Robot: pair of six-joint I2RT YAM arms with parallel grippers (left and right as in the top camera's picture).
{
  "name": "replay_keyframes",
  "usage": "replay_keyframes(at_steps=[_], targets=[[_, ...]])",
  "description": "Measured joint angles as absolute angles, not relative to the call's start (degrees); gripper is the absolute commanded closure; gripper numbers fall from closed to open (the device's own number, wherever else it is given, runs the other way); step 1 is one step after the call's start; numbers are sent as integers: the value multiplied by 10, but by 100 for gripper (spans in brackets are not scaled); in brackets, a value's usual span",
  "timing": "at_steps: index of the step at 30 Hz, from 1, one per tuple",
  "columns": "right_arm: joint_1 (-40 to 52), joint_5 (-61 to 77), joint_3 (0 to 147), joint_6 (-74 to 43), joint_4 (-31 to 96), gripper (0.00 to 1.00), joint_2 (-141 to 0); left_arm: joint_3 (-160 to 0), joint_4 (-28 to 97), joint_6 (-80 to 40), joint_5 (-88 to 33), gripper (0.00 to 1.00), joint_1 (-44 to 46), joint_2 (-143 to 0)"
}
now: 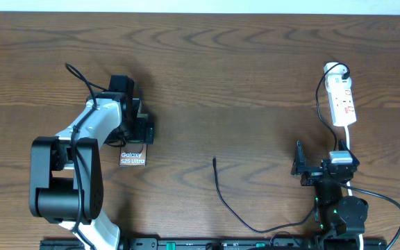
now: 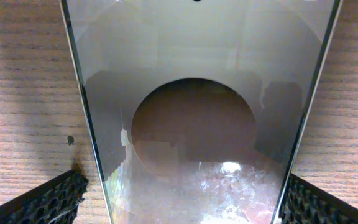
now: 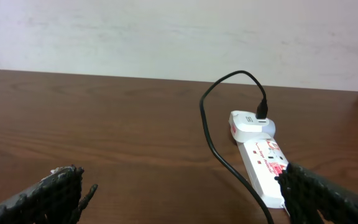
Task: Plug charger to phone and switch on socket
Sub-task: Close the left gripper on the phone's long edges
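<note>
The left claw (image 2: 184, 208) hangs straight over the phone (image 2: 191, 106), its two fingers (image 2: 48, 202) spread wide so that the glossy slab lies between them. Each pad sits right at a long edge, but they do not press on it. From above, only the near end of the phone, with its white lettering, shows from under this claw. The right claw (image 3: 188, 208) stands wide open and holds nothing. The socket (image 3: 263, 158) lies ahead of it and a little to its right on the brown table (image 1: 242, 83). The charger (image 1: 217, 186) is plugged into a white adapter at the strip's far end. Its thin black cable loops back past the right claw, and its free tip rests on the wood off to that claw's left, well apart from the phone.
</note>
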State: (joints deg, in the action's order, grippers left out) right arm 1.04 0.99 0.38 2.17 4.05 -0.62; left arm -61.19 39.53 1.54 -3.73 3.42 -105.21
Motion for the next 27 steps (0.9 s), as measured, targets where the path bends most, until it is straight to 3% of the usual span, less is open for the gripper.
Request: replay_keyframes(at_steps=[22, 27], targets=[[10, 10, 4, 22, 41, 1, -6, -610, 395, 15, -37, 0, 34, -1051], [10, 10, 4, 22, 41, 1, -6, -610, 396, 16, -38, 6, 34, -1051]])
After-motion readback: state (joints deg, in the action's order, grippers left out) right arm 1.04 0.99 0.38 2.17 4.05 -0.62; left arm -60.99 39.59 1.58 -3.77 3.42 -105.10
